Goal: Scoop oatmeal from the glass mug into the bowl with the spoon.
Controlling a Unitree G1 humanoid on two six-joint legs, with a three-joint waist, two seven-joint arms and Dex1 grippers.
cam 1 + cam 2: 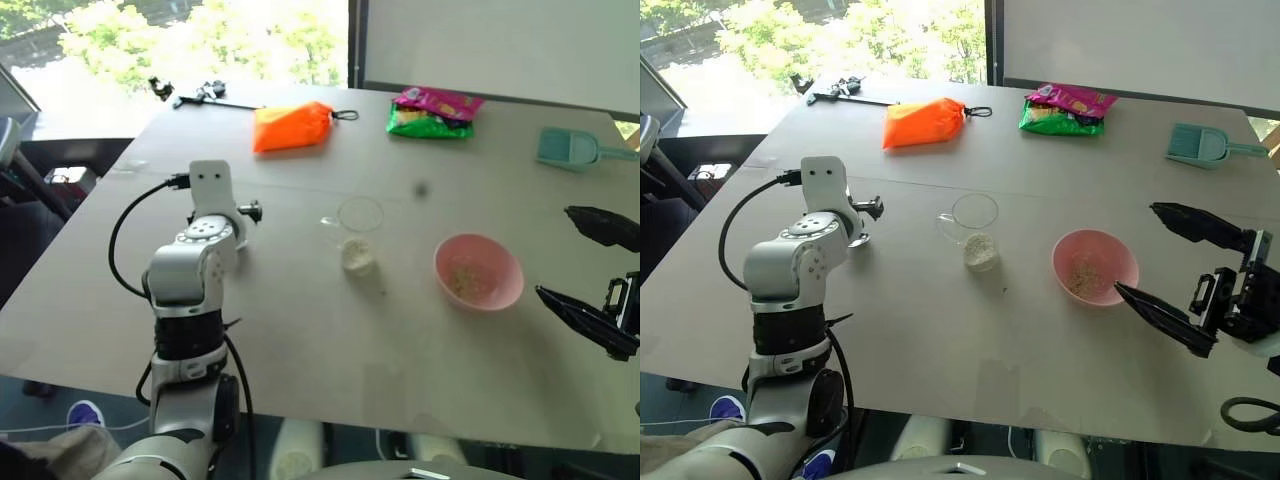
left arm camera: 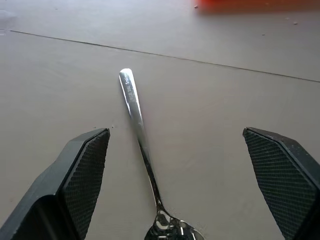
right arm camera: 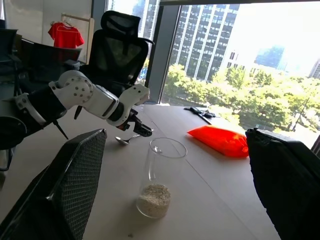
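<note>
The spoon (image 2: 137, 125) lies flat on the grey table, handle pointing away from my left gripper (image 2: 175, 132). That gripper is open, its fingers on either side of the spoon and holding nothing. The glass mug (image 1: 358, 235) stands mid-table, just right of the left hand, with the oatmeal (image 1: 357, 258) as a pale clump at its bottom. The pink bowl (image 1: 478, 272) sits to the mug's right with pale flecks inside. My right gripper (image 1: 1137, 248) hangs open and empty above the table, just right of the bowl, and faces the mug (image 3: 159, 177).
At the back of the table lie an orange pouch (image 1: 292, 126), a green and pink snack packet (image 1: 432, 112), a teal scoop (image 1: 570, 149) and a black tool (image 1: 200, 95). The table's front edge (image 1: 330, 405) runs close below the arms.
</note>
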